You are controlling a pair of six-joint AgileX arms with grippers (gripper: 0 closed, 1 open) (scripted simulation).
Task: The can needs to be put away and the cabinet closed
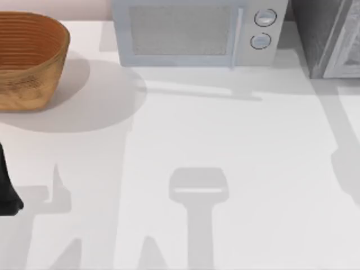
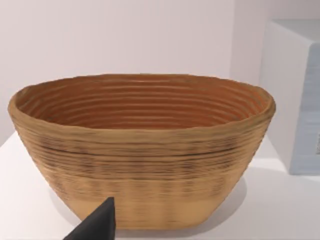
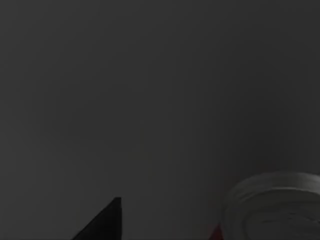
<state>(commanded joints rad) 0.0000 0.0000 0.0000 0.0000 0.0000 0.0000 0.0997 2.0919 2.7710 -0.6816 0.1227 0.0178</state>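
White worktop (image 1: 236, 146), lit from above. Woven basket (image 1: 28, 59) sits at the far left corner; the left wrist view looks straight at its side. Light-grey microwave (image 1: 197, 31) with two round knobs stands along the far edge, about the middle. The cabinet (image 1: 326, 36) — dark speckled face, pale framed door — occupies the far right corner. Left arm (image 1: 7, 185) shows as a dark shape at the left edge of the worktop; one dark fingertip (image 2: 97, 225) juts in front of the basket, but whether that pincer is apart or together I cannot tell. Right wrist view is dark — the can (image 3: 275, 210), silver top with a sliver of red, sits close to the camera beside a dark fingertip (image 3: 105, 222); grip state not discernible.
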